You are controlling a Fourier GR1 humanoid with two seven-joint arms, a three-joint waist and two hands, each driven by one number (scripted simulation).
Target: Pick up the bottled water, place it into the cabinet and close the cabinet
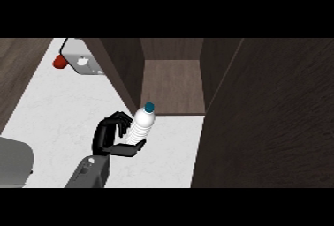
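Observation:
The bottled water point(139, 126) is a white ribbed bottle with a blue cap, leaning slightly right. It is held just above the white counter point(58, 110), in front of the open cabinet point(173, 84). My left hand point(111, 137) is shut on it: fingers curl round its left side and the thumb reaches under its lower end. The cap sits level with the front edge of the cabinet's brown floor. The cabinet's dark door point(274, 123) stands open and fills the right side of the head view. My right hand does not show.
A white and grey object point(85, 59) with a red piece point(59, 62) lies at the back left of the counter. A grey rounded thing point(13, 161) sits at the left edge. The cabinet's left wall point(124, 70) juts out close beside the bottle.

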